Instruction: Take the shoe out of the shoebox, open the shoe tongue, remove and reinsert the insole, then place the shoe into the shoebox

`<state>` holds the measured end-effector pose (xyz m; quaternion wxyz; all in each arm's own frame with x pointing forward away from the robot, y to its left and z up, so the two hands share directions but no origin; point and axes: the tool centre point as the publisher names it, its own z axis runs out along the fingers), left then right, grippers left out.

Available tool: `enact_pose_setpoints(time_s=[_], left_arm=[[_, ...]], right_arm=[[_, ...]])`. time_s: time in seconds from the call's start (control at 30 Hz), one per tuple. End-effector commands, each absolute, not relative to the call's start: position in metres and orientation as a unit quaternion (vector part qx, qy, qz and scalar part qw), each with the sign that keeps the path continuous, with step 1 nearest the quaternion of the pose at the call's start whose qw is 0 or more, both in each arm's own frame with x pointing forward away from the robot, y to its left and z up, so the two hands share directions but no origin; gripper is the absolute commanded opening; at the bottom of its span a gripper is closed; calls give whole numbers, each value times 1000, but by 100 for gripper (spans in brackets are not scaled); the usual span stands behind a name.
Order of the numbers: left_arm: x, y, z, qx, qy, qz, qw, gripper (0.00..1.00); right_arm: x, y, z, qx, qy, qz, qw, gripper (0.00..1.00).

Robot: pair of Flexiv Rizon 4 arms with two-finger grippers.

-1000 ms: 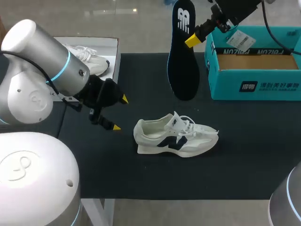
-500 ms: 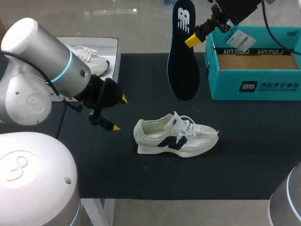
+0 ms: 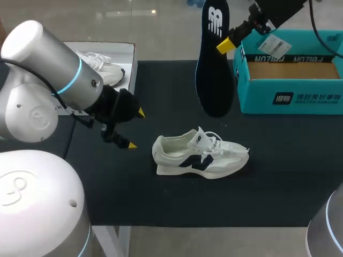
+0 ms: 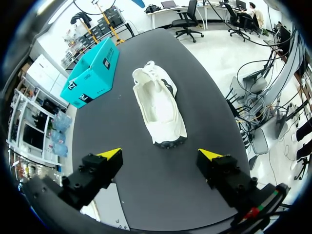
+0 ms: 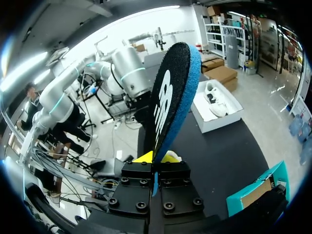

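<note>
One insole (image 3: 213,59) pinched aloft by right gripper (image 3: 228,45), left gripper (image 3: 136,128) spread near shoe (image 3: 201,155)

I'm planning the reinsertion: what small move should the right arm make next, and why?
Probably lower the insole toward the shoe's opening. The right gripper is shut on the insole, holding it upright beside the shoebox, while the shoe lies on the table and the left gripper is open near its heel.

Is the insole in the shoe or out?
Out: the right gripper holds the insole upright, well apart from the shoe lying on the table.
</note>
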<state>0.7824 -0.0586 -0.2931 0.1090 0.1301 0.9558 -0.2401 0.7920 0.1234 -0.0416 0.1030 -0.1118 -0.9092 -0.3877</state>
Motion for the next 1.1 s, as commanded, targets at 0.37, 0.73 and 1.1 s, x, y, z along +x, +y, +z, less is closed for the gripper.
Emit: enact_pose_setpoints(time_s=[0.37,0.73,1.1], left_arm=[[786,-84,-284,128,960,-215,122,100],[792,-132,-289,123,968,-200,92,100],[815,-171,-334,103,982,-145,68,100]], right_arm=[[790,124,-38,-118,-911,-381,103,0],[790,124,-38,-118,-911,-381,103,0],[790,124,-38,-118,-911,-381,103,0]])
